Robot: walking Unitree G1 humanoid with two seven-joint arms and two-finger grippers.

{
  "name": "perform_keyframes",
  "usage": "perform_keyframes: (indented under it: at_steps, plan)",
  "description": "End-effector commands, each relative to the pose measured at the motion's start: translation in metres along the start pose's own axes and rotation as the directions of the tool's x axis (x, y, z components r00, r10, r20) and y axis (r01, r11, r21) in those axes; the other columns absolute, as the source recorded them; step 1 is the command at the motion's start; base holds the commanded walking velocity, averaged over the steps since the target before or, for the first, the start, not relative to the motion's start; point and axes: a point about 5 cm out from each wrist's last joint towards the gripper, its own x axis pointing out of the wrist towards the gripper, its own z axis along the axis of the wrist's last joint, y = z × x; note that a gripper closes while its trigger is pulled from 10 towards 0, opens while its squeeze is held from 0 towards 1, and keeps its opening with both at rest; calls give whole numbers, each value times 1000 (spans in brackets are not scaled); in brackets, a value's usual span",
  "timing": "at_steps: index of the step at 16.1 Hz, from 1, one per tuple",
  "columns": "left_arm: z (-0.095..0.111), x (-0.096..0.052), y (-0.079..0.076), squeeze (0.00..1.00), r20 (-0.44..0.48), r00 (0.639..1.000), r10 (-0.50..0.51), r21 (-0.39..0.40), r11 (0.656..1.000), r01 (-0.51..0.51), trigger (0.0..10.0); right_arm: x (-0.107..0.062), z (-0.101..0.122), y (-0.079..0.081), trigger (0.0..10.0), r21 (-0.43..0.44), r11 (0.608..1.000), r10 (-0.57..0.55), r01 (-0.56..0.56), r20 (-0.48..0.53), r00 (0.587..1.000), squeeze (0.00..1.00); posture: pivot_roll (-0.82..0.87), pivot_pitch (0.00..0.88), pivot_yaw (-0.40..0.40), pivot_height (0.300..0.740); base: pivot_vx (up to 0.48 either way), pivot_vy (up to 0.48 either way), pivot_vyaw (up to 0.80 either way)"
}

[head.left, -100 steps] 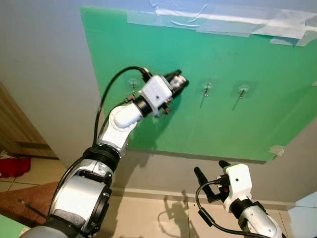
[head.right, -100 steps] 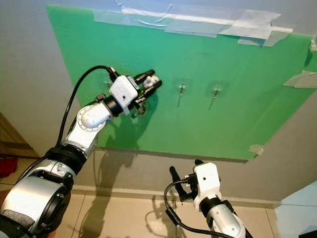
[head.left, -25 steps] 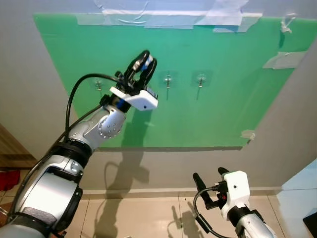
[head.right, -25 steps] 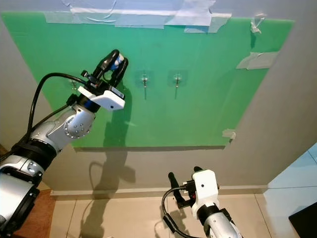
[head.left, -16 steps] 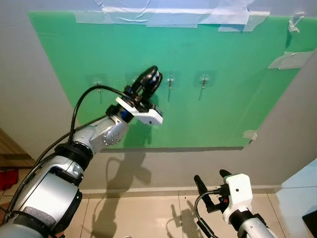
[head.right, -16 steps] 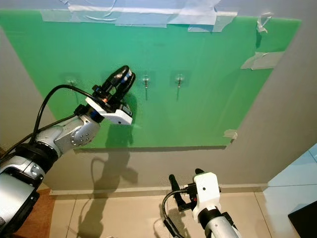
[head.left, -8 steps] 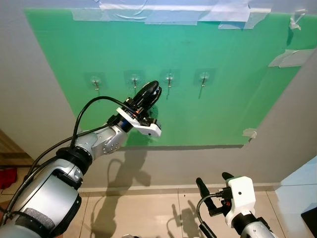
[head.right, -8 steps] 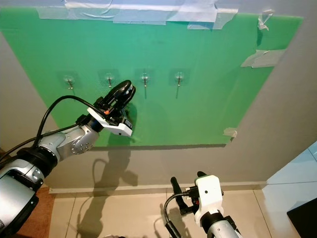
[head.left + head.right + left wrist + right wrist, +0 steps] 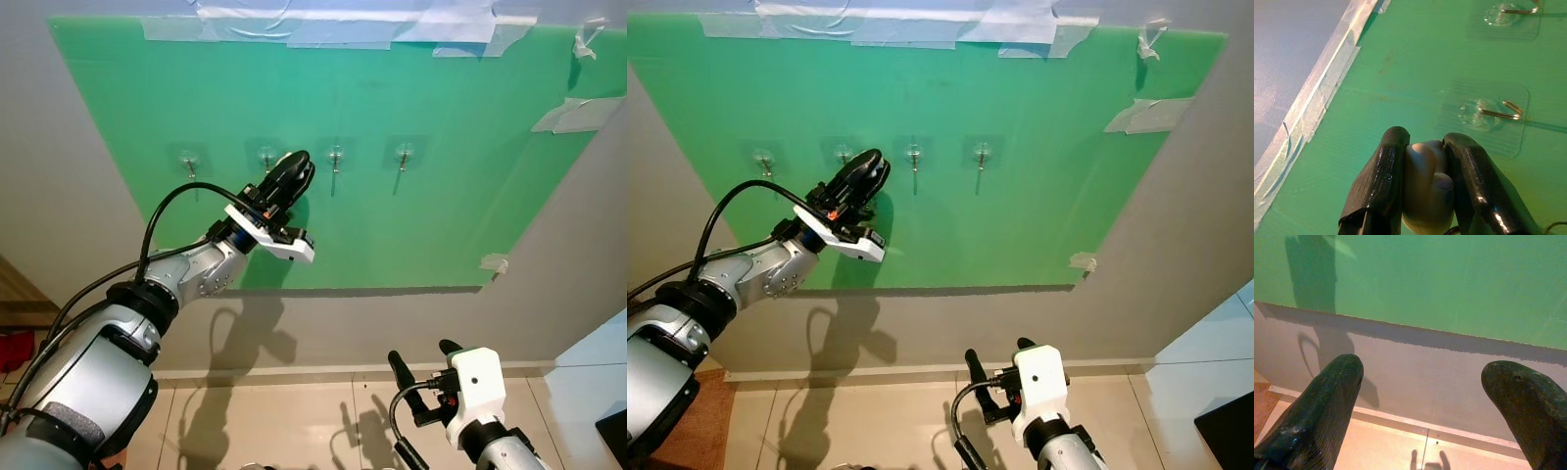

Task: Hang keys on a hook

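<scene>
Green board taped to grey wall w/ four clear stick-on hooks in a row; no readable writing or brand anywhere. Your left gripper is up at the board just below the 2nd hook from left, fingers clamped on a whitish key fob. Right gripper hangs low over tan floor tiles, fingers spread, holding nothing.
</scene>
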Motion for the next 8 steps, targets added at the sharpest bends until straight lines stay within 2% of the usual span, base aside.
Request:
perform_keyframes:
  at_steps: [1, 8]
  plan:
    - [-2, 6, 6, 0, 6, 999, 36, 9, 999, -36, 0, -2, 0, -1, 10000, -6, 1000, -1, 1, 0, 1000, 0, -264, 91, 42, 740, 0, 0, 0]
    - [-8, -2, 2, 0, -43, 999, 15, 23, 1000, -14, 0, -8, -4, -1, 10000, -5, 1000, -8, 8, -9, 1000, 0, -267, 101, 40, 740, 0, 0, 0]
